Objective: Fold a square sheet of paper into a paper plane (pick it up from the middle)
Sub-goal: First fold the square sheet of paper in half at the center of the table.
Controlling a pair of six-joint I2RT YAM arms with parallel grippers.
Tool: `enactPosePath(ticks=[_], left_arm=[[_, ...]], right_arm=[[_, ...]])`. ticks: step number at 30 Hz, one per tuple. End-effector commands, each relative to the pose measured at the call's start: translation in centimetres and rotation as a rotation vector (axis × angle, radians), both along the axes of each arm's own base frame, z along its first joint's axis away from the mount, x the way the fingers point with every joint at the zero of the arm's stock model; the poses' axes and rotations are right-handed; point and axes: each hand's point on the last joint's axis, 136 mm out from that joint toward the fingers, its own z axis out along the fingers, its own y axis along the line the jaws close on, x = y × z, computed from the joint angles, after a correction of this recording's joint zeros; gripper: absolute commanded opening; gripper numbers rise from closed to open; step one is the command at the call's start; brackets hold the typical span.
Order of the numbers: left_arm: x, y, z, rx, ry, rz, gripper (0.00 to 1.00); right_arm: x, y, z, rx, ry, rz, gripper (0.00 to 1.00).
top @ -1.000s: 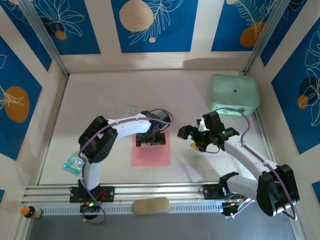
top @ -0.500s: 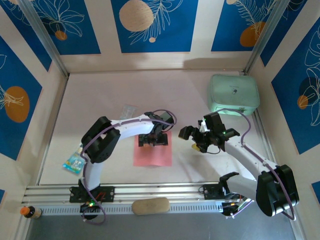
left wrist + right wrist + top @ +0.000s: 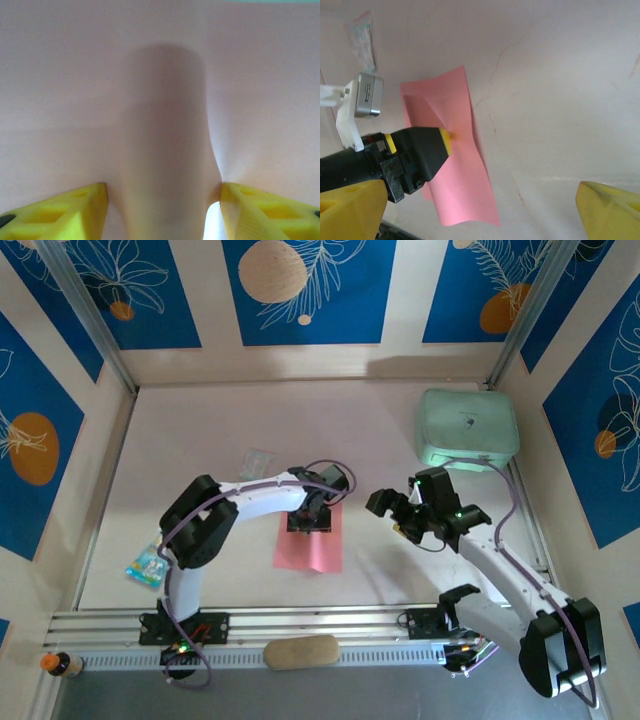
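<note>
The square sheet of paper point(image 3: 312, 550) lies on the pale worktop point(image 3: 200, 430), well to the left of the mint-green case point(image 3: 468, 425) and nearer the arm bases than the case is. Its edge closest to the case is drawn in narrower than its near edge, so the sheet no longer lies flat

The left end effector point(image 3: 310, 521) stands on that narrowed part, on the half of the sheet towards the case's end of the worktop. In the left wrist view its two yellow fingers point(image 3: 75, 212) are partway together, and a rounded ridge of the pink paper point(image 3: 165, 125) rises between them, touching both inner faces: the paper is pinched there, bunched up rather than held as a flat layer

The right end effector point(image 3: 392, 517) hovers between the case and the sheet, just beside the sheet's case-side edge and apart from it. Its fingers are spread wide with nothing between them. From its wrist camera the sheet point(image 3: 465, 185) shows a raised crease running out from the left arm's yellow fingertip

A small clear packet point(image 3: 258, 458) lies further left of the case than the sheet does
</note>
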Motion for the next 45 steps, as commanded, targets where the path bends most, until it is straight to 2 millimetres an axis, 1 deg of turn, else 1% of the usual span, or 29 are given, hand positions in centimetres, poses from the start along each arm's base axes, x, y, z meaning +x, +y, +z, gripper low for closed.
enactPosePath(ticks=[1, 2, 4, 8, 11, 14, 19, 23, 26, 28, 33, 39, 43, 45], left_arm=[[-0.2, -0.3, 0.9, -0.05, -0.046, -0.042, 0.53], [0.0, -0.6, 1.5, -0.079, -0.066, -0.047, 0.49], [0.3, -1.2, 2.5, -0.14, -0.105, -0.052, 0.46], [0.7, -2.1, 4.7, -0.255, -0.166, -0.054, 0.41], [1.0, -2.4, 5.9, -0.318, -0.181, -0.05, 0.37], [1.0, -3.0, 7.2, -0.393, -0.189, -0.056, 0.36], [1.4, -5.3, 10.2, -0.652, -0.185, -0.069, 0.36], [1.6, -6.9, 12.2, -0.875, -0.161, -0.05, 0.35], [1.9, -8.1, 12.8, -1.023, -0.122, -0.016, 0.35], [2.0, -8.6, 12.4, -1.07, -0.094, 0.004, 0.34], [1.8, -9.4, 9.9, -1.1, -0.01, 0.036, 0.34], [1.3, -8.5, 6.6, -1.01, 0.035, 0.076, 0.34], [0.8, -7.6, 4.6, -0.938, 0.054, 0.085, 0.34], [0.6, -7.5, 3.9, -0.927, 0.066, 0.089, 0.34]], right_arm=[[-0.3, -1.4, -0.6, -0.05, -0.01, -0.05, 0.97], [-0.3, -1.5, -0.4, -0.052, -0.024, -0.047, 0.97], [-0.3, -1.6, -0.2, -0.059, -0.048, -0.036, 0.97], [-0.3, -2.5, 0.3, -0.081, -0.066, -0.067, 0.96], [-0.3, -2.8, 0.7, -0.072, -0.063, -0.088, 0.95], [-0.2, -2.8, 1.4, -0.052, -0.062, -0.089, 0.95], [0.0, -1.7, 3.1, 0.026, -0.106, -0.009, 0.95], [0.2, -1.2, 4.2, 0.109, -0.127, 0.027, 0.95], [0.3, -0.9, 4.5, 0.169, -0.116, 0.036, 0.95], [0.4, -0.8, 4.4, 0.193, -0.096, 0.035, 0.96], [0.5, -0.2, 4.0, 0.242, -0.047, 0.052, 0.97], [0.8, -0.4, 3.0, 0.219, 0.001, 0.018, 0.97], [0.9, -0.4, 3.1, 0.153, -0.058, 0.025, 0.97], [0.8, 0.1, 3.4, 0.139, -0.107, 0.068, 0.98]])
